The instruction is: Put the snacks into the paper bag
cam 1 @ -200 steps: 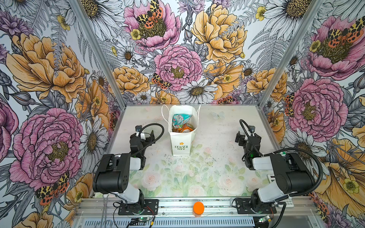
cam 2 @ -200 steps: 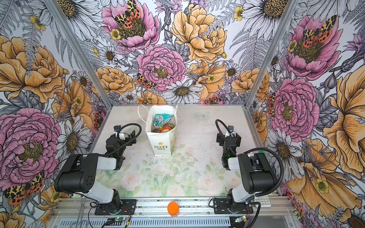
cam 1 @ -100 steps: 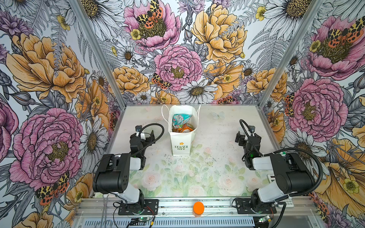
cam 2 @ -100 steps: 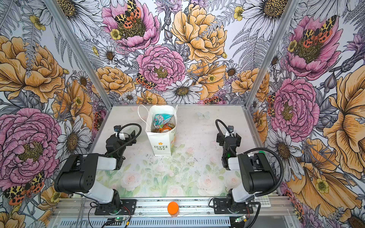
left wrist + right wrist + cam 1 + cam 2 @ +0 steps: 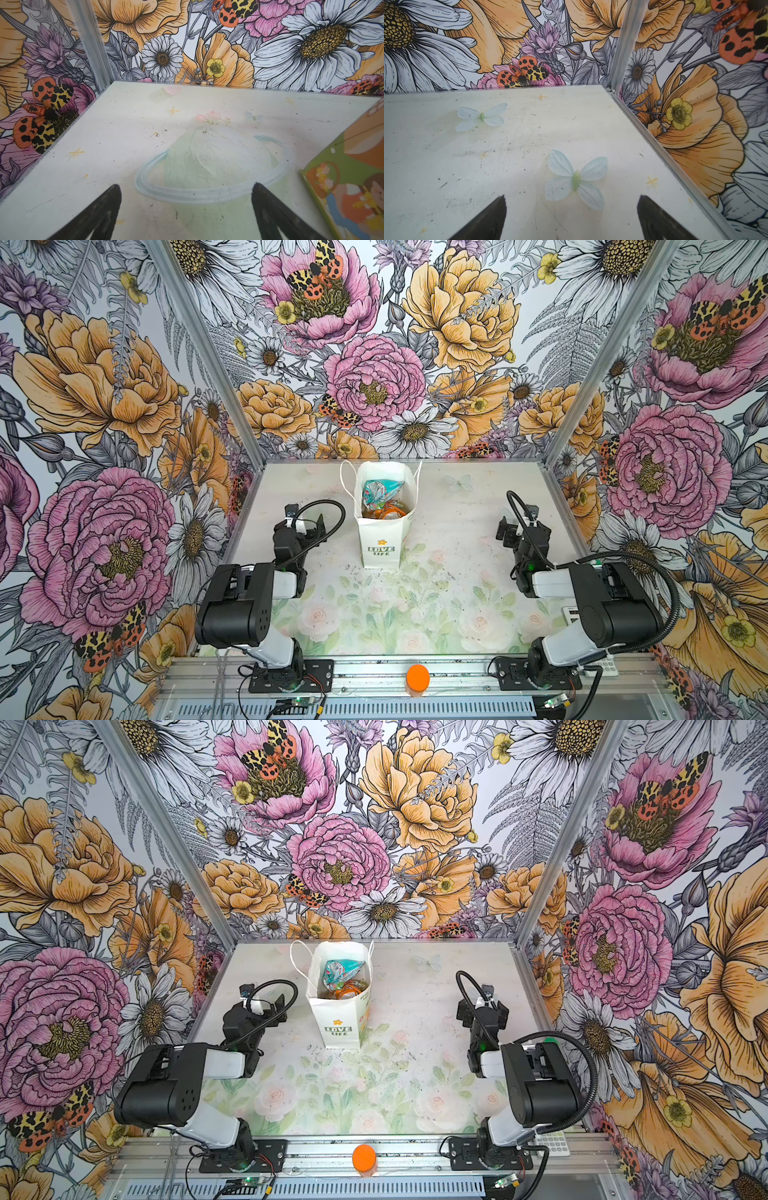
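— If you look down from above, where are the snacks [image 5: 381,502]?
— Inside the paper bag [image 5: 380,541], which stands upright toward the back of the table [image 5: 457,593]. Teal and orange packets show at its mouth.
— And the left gripper [image 5: 186,186]?
— Jaws wide, holding nothing, near the bag.
— The right gripper [image 5: 572,197]?
— Wide too, empty, low over the table, well apart from the bag.
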`<state>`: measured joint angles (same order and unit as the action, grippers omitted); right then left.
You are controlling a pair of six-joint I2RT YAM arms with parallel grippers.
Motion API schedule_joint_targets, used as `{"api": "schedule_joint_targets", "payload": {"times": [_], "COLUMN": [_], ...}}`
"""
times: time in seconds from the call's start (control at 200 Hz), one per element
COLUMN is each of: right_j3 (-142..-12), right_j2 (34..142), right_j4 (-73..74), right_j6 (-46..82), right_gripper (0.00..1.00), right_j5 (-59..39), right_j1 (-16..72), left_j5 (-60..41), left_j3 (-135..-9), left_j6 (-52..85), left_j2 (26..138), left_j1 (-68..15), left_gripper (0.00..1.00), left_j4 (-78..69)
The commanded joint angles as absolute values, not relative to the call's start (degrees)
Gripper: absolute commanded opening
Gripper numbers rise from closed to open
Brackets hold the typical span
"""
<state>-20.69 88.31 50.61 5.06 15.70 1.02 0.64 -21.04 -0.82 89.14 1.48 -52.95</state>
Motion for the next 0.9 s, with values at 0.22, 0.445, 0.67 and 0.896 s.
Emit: {"api": "schedule_joint_targets", "payload": {"times": [0.22, 0.445, 0.67, 0.896], "right_j3": [-21.8, -21.84, -21.7, -21.63], "right_j2": [88.11, 88.14, 87.99, 88.0], "right_j4": [51.01, 51.06, 51.22, 51.26], "right_j6": [5.8, 5.81, 5.83, 5.8], "right_gripper": [1.0, 1.0, 1.0, 1.0], "right_j5": [14.59, 14.55, 14.59, 14.59], "right_j1": [0.53, 0.53, 0.53, 0.53], "left_j5": [0.0, 0.02, 0.0, -0.62], "left_j3": [-21.76, -21.71, -21.79, -21.8], "left_j6": [-0.74, -0.65, -0.6, -0.36], "left_j2": [89.05, 89.04, 89.07, 89.04], "left_j1": [1.62, 1.59, 1.6, 2.09], "left_gripper": [0.99, 0.98, 0.99, 0.99], "left_j4": [-53.96, -53.95, -53.94, -53.8]}}
